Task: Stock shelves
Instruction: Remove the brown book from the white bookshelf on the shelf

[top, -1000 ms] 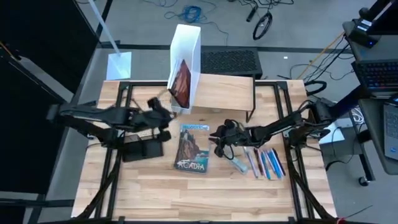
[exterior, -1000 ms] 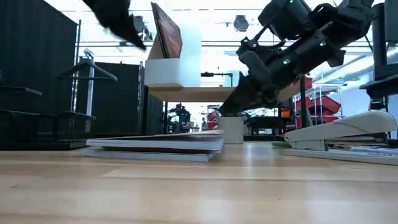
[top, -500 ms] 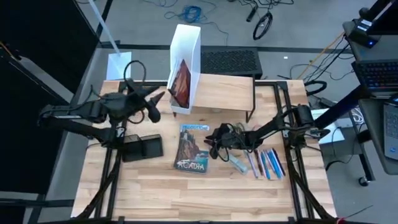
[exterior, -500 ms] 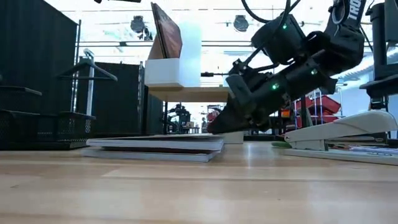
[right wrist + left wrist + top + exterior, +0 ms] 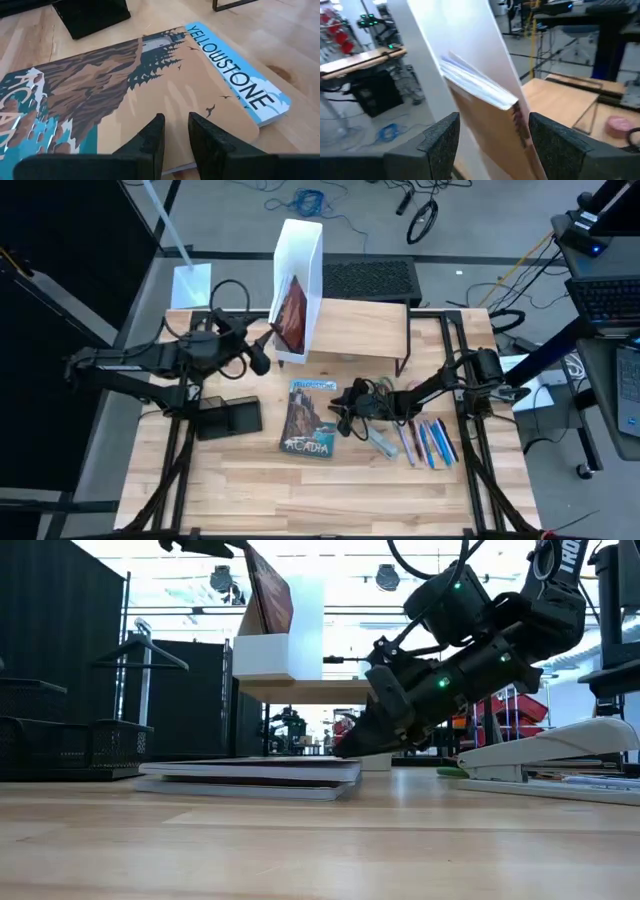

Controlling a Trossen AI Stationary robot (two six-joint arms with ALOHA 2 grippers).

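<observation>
The right gripper (image 5: 343, 412) is down low in the middle of the worktop, its tip at the right edge of the stacked books (image 5: 308, 418) lying flat mid-table. In the right wrist view its fingers (image 5: 150, 145) sit nearly pressed together, only a thin gap between them, resting on or just over the top cover, the Acadia book (image 5: 165, 95); I can't quite tell whether they touch it. Nothing is pinched.

The left gripper (image 5: 262, 352) hangs up high beside the white file box (image 5: 300, 260), jaws spread, facing the book (image 5: 490, 110) leaning inside that box. It holds nothing.

The shelves (image 5: 362, 328) stand at the far edge of the worktop, right of the file box, light-wood top bare. Pens (image 5: 425, 442) and a stapler (image 5: 545, 750) lie off to the right; the black organizer tray (image 5: 228, 418) sits left of the books.

So the step in hand looks like reaching for the book in the file box with the left gripper. Next, I'd judge, the left gripper needs to move in to that book, while the right one stays still.
</observation>
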